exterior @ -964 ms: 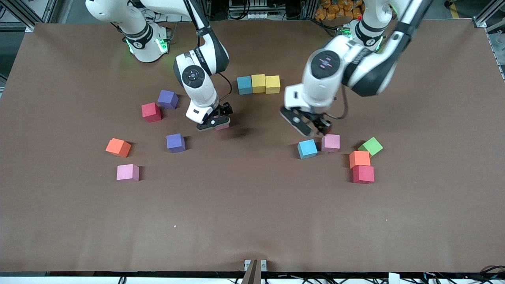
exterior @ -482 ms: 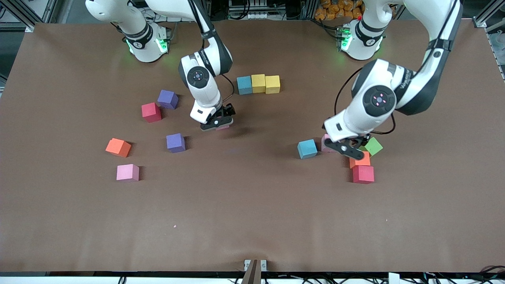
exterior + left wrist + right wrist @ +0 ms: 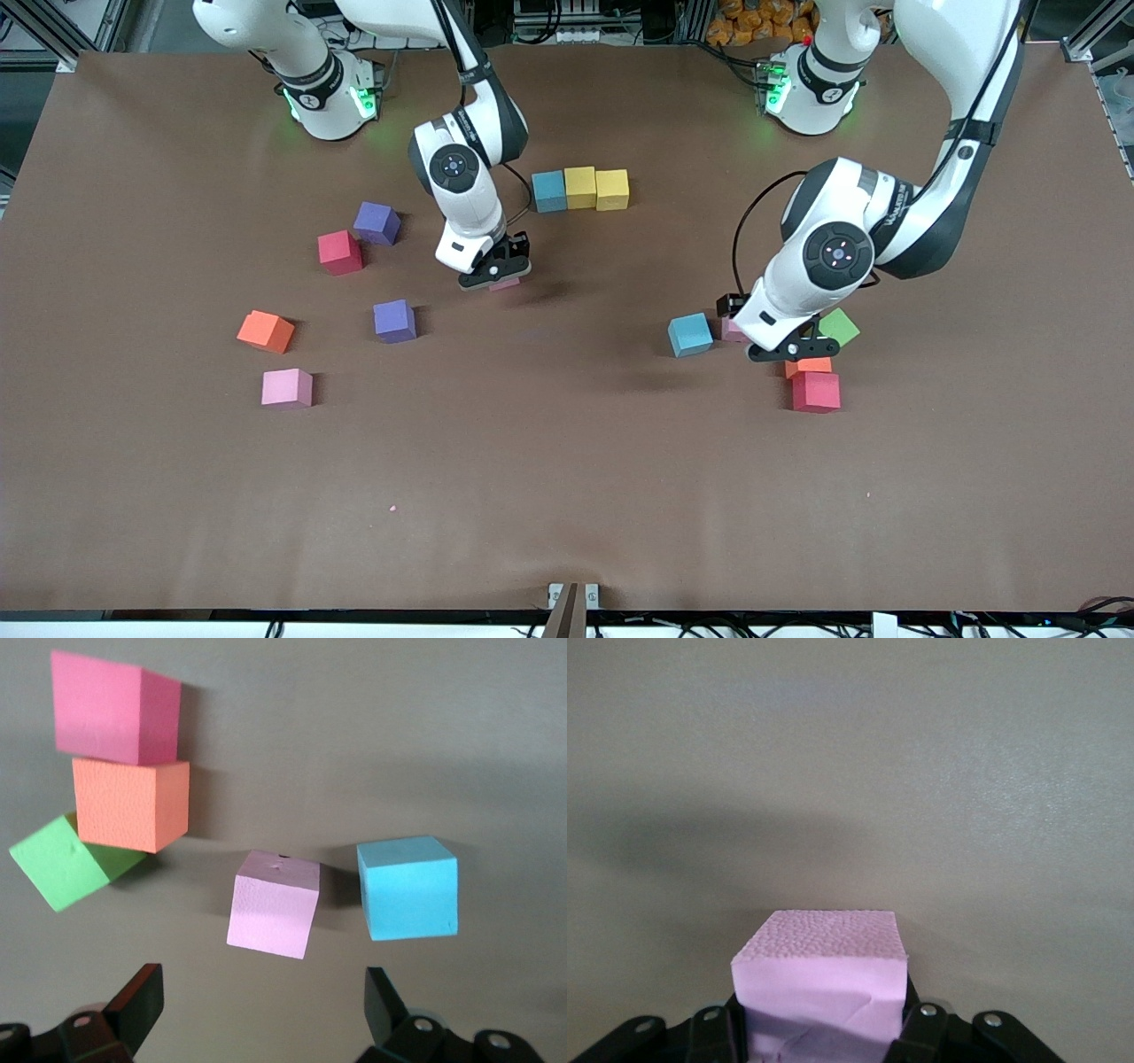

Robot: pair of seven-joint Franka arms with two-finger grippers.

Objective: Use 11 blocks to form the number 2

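Note:
A light blue block (image 3: 549,190) and two yellow blocks (image 3: 580,187) form a row near the robots' bases. My right gripper (image 3: 494,269) is shut on a pink block (image 3: 506,283) (image 3: 819,979), low over bare table nearer the front camera than that row. My left gripper (image 3: 767,339) (image 3: 261,1010) is open and empty, over a pink block (image 3: 732,330) (image 3: 273,904). Beside that block lie a light blue block (image 3: 689,334) (image 3: 408,887), an orange block (image 3: 808,365) (image 3: 131,804) and a red block (image 3: 815,391) (image 3: 113,706).
A green cube (image 3: 837,327) (image 3: 62,860) touches the orange block. Toward the right arm's end lie two purple blocks (image 3: 376,222) (image 3: 394,320), a red block (image 3: 340,252), an orange block (image 3: 265,331) and a pink block (image 3: 286,388).
My left arm swung toward its end of the table and its open gripper came over the pink and orange blocks. My right gripper drifted slightly toward the row with the pink block.

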